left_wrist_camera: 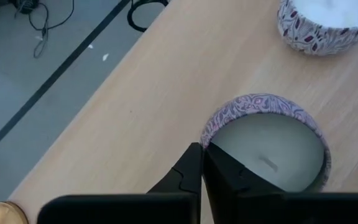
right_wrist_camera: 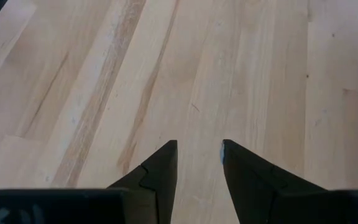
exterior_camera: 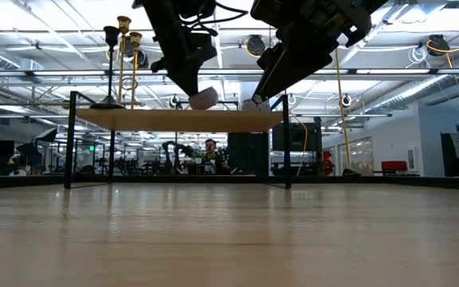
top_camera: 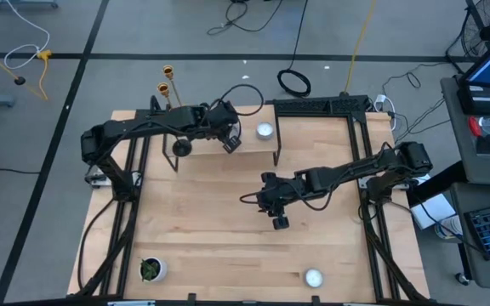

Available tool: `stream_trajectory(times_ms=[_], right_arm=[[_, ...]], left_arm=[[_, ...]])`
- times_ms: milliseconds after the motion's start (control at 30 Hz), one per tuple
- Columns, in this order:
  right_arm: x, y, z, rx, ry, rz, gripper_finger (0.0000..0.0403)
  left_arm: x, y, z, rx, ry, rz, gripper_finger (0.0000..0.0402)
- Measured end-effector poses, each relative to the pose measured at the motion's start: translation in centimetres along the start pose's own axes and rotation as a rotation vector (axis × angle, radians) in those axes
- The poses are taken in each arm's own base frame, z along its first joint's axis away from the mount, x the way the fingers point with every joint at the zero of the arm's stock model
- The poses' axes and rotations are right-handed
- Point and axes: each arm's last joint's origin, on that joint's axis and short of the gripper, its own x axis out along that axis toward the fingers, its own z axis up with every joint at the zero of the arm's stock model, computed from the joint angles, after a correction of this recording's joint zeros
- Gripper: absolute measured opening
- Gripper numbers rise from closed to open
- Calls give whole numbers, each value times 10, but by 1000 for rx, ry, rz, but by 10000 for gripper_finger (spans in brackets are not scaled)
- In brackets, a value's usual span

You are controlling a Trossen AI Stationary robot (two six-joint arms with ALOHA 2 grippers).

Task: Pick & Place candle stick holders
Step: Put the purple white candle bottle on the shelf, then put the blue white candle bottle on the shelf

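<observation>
Left gripper [left_wrist_camera: 202, 163] positioned above a raised wooden shelf [top_camera: 313, 136] at the rear of the worktop [top_camera: 219, 221], jaws pinched shut on the rim of a tealight cup [left_wrist_camera: 267, 146] with a patterned purple-and-white wall, white wax and wick visible inside. Held cup [exterior_camera: 204, 98] seen in the low view just above the shelf surface; contact with the shelf cannot be told. Second tealight cup [left_wrist_camera: 324, 25] resting on the same shelf near the held one, apart from it, also seen from above [top_camera: 264, 131]. Third tealight cup [top_camera: 313, 277] lying near the front edge of the worktop, well apart from both arms. Two gold candlesticks [top_camera: 166, 87] standing upright at the rear left end of the shelf, close together, with a black candlestick [exterior_camera: 111, 68] just beside them. Black round-based object [top_camera: 181, 147] noted under the left arm, its nature not clear. Right gripper [right_wrist_camera: 199, 152] hovering over bare wood at mid-worktop, jaws parted with a clear gap, holding nothing. Small green plant in white pot [top_camera: 151, 269] at the front left corner of the worktop. Black shelf legs and frame rails flanking both arms. Coiled cable [top_camera: 293, 82] on the floor behind the worktop. Person seated in the room beyond [exterior_camera: 209, 150], far from the arms.
</observation>
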Motion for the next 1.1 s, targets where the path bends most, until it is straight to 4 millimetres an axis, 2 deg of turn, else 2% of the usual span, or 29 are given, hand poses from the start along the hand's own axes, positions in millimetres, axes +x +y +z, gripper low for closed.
stream_trajectory(times_ms=[133,300,533,700,800,867,967,1100], right_arm=[[0,0,0,0,0,0,125],[0,0,0,2,1,0,125],[0,0,0,2,1,0,125],[0,0,0,0,1,0,125],[0,0,0,-2,0,-2,125],[0,-1,0,0,-1,-14,125],[0,-2,1,2,-6,-61,125],[-7,-3,3,3,-23,-81,125]], left_arm=[[2,3,1,-14,5,0,6],[4,9,2,-48,9,7,24],[6,14,3,-61,12,14,12],[-2,14,3,18,-11,6,9],[-20,13,3,40,-48,-10,9],[-39,12,2,56,-96,-32,8],[-78,12,-2,66,-188,-82,3],[-130,8,-15,171,-318,-167,10]])
